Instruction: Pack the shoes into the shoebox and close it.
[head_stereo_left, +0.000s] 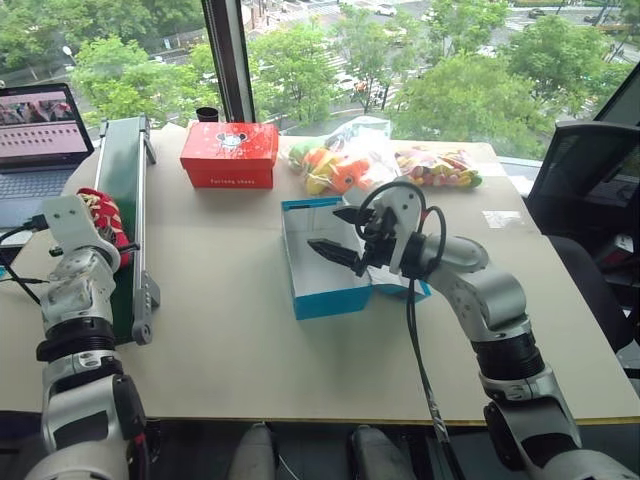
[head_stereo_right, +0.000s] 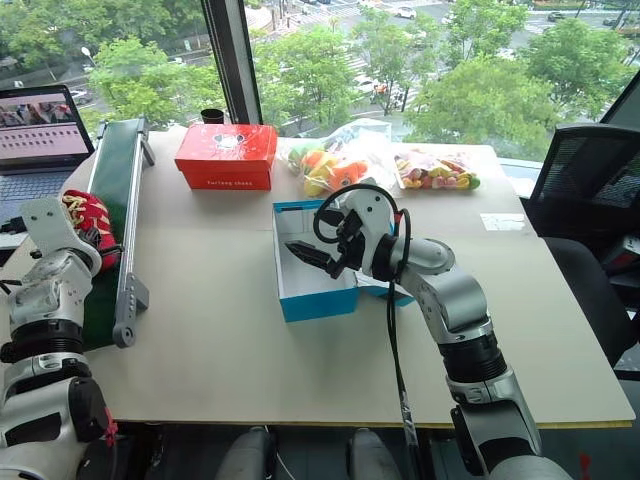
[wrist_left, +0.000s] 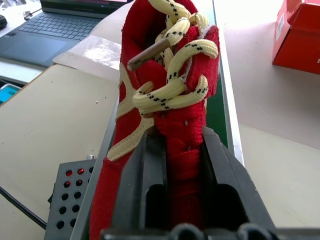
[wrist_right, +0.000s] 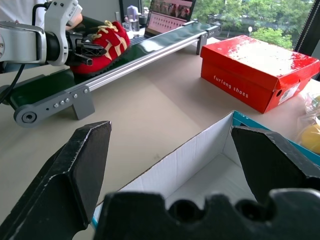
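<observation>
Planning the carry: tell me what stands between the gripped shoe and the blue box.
Bare tabletop lies between the shoe in the left tool and the box. The right tool hangs open over the box's opening, so it may block the drop.

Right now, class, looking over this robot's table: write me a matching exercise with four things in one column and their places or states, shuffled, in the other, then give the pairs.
1. red lace-up shoe
2. bright blue cardboard shoebox
3. red-orange cardboard box
4. right gripper

A. open above the blue box
B. clamped by the left gripper, on the green conveyor belt
C. open, nothing inside
D. lid shut, near the window

Pairs: 1-B, 2-C, 3-D, 4-A
</observation>
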